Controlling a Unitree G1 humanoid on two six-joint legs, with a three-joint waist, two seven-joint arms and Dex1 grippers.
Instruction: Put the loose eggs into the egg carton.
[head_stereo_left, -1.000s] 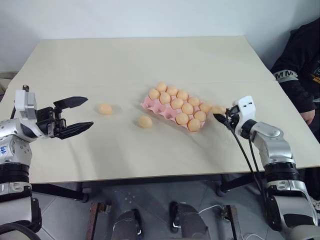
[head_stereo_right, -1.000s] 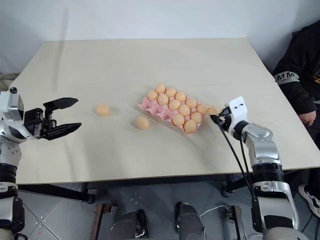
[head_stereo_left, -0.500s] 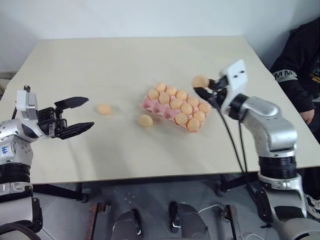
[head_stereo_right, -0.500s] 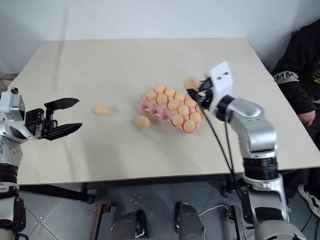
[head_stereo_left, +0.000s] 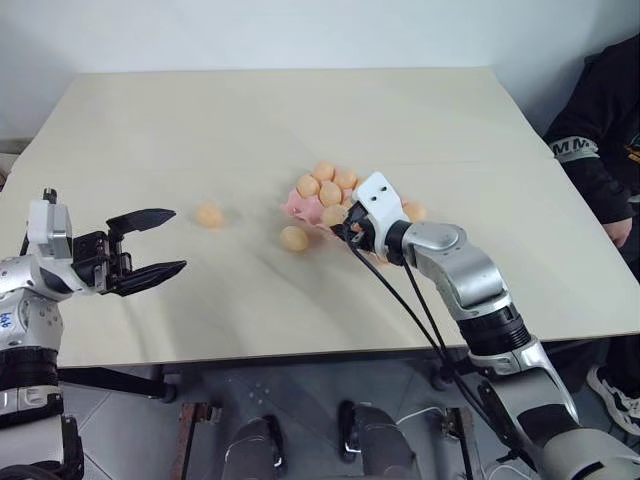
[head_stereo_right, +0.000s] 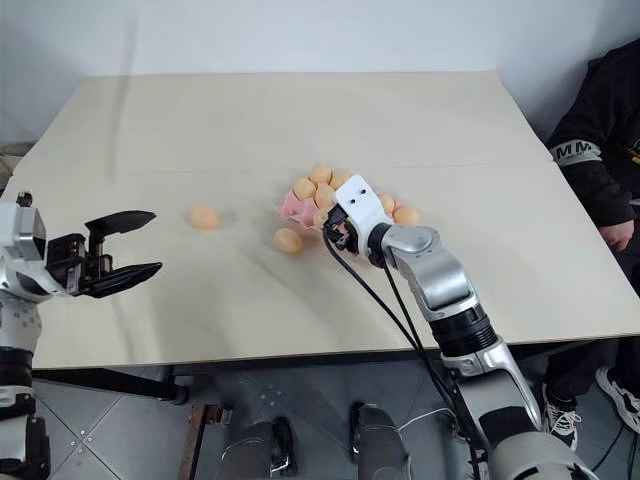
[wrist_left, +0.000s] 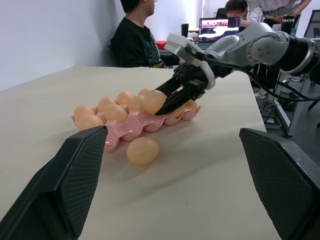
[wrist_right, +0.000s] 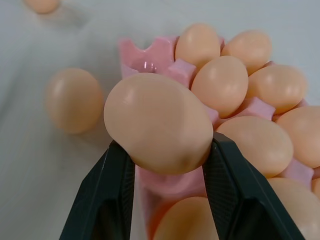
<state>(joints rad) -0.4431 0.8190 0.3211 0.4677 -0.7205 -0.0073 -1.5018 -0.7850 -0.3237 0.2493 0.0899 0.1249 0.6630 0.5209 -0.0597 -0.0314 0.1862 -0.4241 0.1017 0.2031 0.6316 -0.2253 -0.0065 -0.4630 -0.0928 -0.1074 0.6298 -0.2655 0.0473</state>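
A pink egg carton (head_stereo_left: 300, 207), nearly full of pale orange eggs, sits near the middle of a beige table (head_stereo_left: 300, 120). The right gripper (wrist_right: 167, 165) is clamped on one egg (wrist_right: 157, 122), holding it above the carton's near-left corner, over an empty cup. Two loose eggs lie on the table: one (head_stereo_left: 293, 238) just beside the carton, another (head_stereo_left: 209, 215) farther left. The left gripper (head_stereo_left: 150, 245) hovers well to the left, fingers spread wide, holding nothing.

A pale beige table (head_stereo_left: 300, 120) carries everything. On it lies the pink egg carton (head_stereo_left: 297, 206) near the middle, with one loose egg (head_stereo_left: 293, 238) just beside its near-left edge and another egg (head_stereo_left: 209, 215) further to the left, well apart.
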